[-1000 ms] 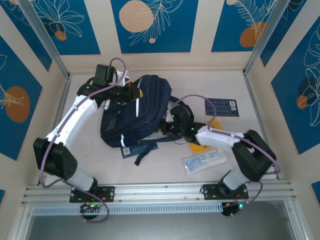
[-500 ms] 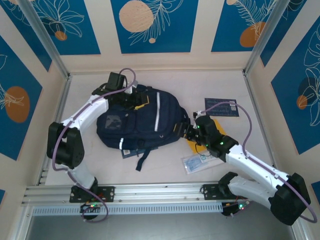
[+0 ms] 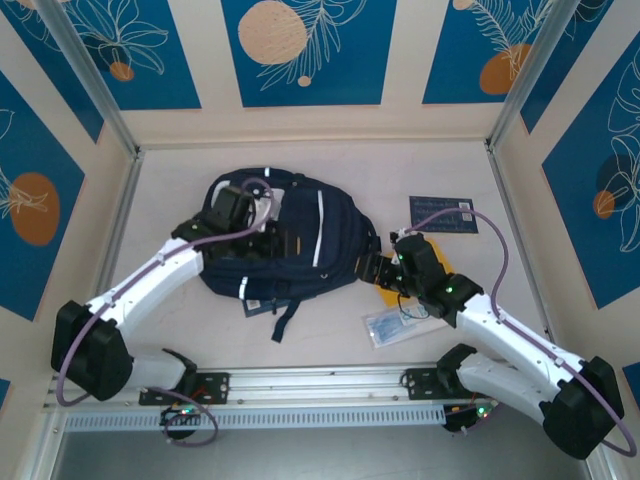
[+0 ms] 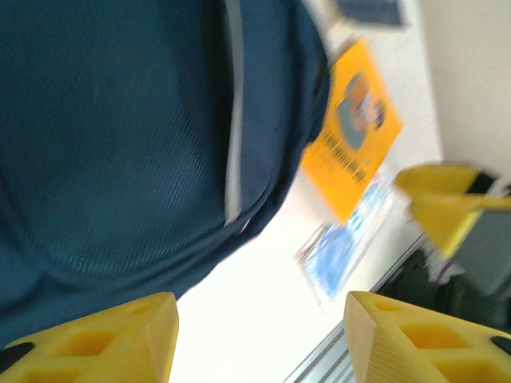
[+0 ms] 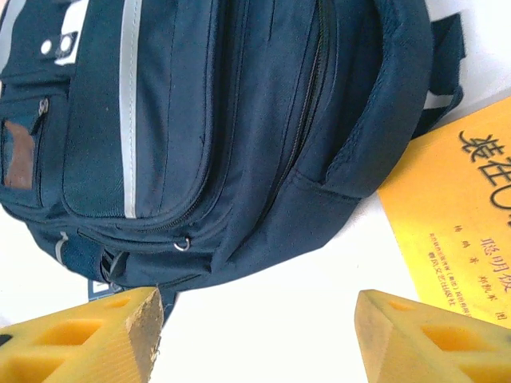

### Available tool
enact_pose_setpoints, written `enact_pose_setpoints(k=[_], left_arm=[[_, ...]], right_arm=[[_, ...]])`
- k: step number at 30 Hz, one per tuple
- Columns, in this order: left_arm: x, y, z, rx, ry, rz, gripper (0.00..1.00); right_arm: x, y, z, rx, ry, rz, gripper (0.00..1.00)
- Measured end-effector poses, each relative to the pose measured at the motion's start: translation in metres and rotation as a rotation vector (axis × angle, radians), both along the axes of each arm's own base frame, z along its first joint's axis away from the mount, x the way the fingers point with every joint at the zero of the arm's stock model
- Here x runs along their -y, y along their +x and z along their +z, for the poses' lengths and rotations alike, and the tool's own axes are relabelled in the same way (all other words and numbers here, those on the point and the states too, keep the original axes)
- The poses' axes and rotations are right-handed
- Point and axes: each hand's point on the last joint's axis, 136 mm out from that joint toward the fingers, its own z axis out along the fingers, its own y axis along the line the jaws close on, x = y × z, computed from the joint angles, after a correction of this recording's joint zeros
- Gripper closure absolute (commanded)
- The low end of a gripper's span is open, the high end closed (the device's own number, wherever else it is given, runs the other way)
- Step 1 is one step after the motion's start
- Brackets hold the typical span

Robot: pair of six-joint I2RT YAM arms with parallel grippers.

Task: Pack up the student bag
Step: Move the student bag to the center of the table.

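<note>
The left gripper [image 3: 243,232] is hanging over the left part of the student bag [image 3: 300,240]. In the left wrist view its two yellow fingers [image 4: 96,343] are standing wide apart, and nothing is sitting between them. The left gripper [image 4: 255,339] is not holding anything. The student bag [image 4: 120,136] is lying in front of the fingers and past their tips, not inside the gap.

The big blue bag is lying flat in the middle of the white table [image 3: 160,190], with its white stripes facing up and a dark strap [image 3: 283,322] poking out toward the near edge.

The right gripper [image 3: 383,268] is sitting just beside the bag's right side. In the right wrist view its yellow fingers [image 5: 88,335] are also standing apart, with only bare table showing between them. The right gripper [image 5: 255,335] is not holding anything. The student bag [image 5: 200,120] is lying in front of the tips, near them but not between them.

A yellow book [image 5: 455,215] is lying on the table just beside the bag, partly under the right arm. A clear packet [image 3: 395,323] is lying near the book. A small navy booklet [image 3: 443,213] is lying farther back on the right.
</note>
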Motion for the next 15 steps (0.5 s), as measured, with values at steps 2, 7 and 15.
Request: enact_pose_setpoints(k=[2, 7, 15], left_arm=[[-0.011, -0.011, -0.027, -0.049, 0.054, 0.019, 0.44], [-0.031, -0.027, -0.059, -0.1, 0.126, 0.069, 0.44], [-0.043, -0.027, -0.076, -0.127, 0.187, 0.144, 0.44]], right_arm=[[-0.008, -0.004, -0.007, -0.023, -0.023, 0.045, 0.38], [-0.04, -0.016, -0.019, -0.072, -0.108, 0.196, 0.45], [-0.077, -0.02, -0.04, -0.138, -0.233, 0.349, 0.56]])
